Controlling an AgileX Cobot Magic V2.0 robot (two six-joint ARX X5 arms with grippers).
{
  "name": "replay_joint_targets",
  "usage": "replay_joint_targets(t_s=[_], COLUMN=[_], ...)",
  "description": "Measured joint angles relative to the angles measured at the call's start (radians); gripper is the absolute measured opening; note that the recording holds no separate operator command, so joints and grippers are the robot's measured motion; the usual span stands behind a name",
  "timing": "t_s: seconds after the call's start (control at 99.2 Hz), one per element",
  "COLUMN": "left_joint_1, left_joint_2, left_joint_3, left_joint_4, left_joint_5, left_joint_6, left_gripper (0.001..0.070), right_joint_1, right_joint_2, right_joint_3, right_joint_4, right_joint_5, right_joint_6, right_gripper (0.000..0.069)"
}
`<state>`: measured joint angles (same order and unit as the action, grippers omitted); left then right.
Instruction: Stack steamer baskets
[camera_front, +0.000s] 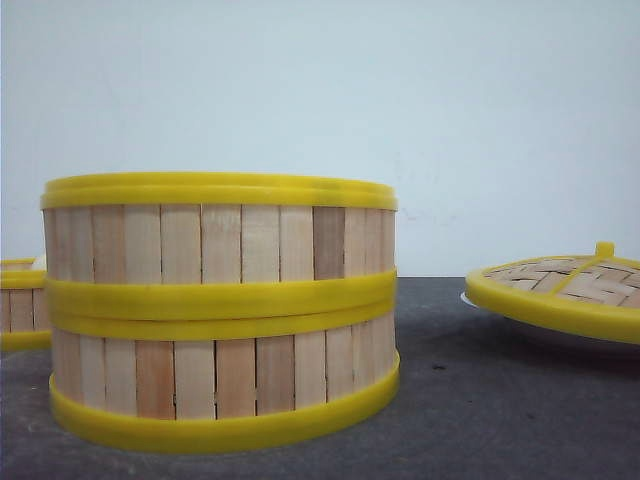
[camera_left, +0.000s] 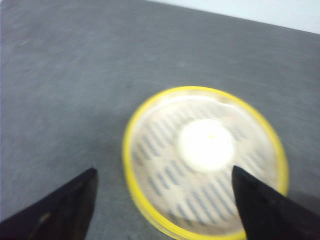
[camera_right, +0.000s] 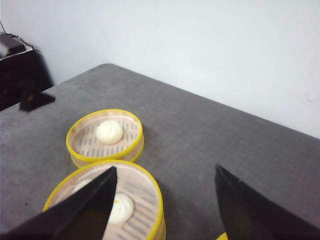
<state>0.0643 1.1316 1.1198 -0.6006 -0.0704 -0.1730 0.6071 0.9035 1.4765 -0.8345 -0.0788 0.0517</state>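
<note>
Dark grey table (camera_front: 480, 420), white wall behind. Nearest the front camera, two round slat-walled, yellow-ringed steamer baskets stacked (camera_front: 220, 310). Third basket (camera_front: 20, 300) left of and behind the stack, holding a white bun (camera_left: 206, 145). Right of stack, woven yellow-rimmed lid (camera_front: 560, 285) on white plate (camera_front: 500, 318). Left gripper (camera_left: 165, 200) spread above third basket; right gripper (camera_right: 165, 195) spread above stack.

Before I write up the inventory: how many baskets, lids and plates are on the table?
Baskets: 3, namely the upper basket stacked on the lower basket, and the single basket
Lid: 1
Plate: 1
Total: 5
</note>
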Motion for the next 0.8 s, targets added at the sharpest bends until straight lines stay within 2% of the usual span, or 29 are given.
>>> replay_joint_targets(t_s=[0.05, 0.131, 0.272, 0.676, 0.797], left_joint_1=[0.043, 0.105, 0.15, 0.15, 0.151], left_joint_2=[0.053, 0.144, 0.273, 0.523, 0.539], left_joint_3=[0.014, 0.037, 0.047, 0.047, 0.047], left_joint_4=[-0.001, -0.006, -0.01, 0.016, 0.033], left_joint_5=[0.026, 0.097, 0.173, 0.169, 0.148], left_joint_6=[-0.015, -0.044, -0.085, -0.094, -0.093], left_gripper=[0.0481, 0.047, 0.0467, 0.0464, 0.0396], right_joint_1=[0.0, 0.001, 0.005, 0.006, 0.006], right_joint_2=[0.0, 0.002, 0.002, 0.002, 0.002], right_joint_3=[0.0, 0.0, 0.0, 0.0, 0.0], right_joint_4=[-0.01, -0.021, -0.022, -0.022, -0.022], right_joint_5=[-0.001, -0.006, -0.029, -0.03, -0.03], right_joint_6=[0.0, 0.0, 0.0, 0.0, 0.0], right_gripper=[0.0384, 0.0384, 0.0384, 0.0384, 0.0384])
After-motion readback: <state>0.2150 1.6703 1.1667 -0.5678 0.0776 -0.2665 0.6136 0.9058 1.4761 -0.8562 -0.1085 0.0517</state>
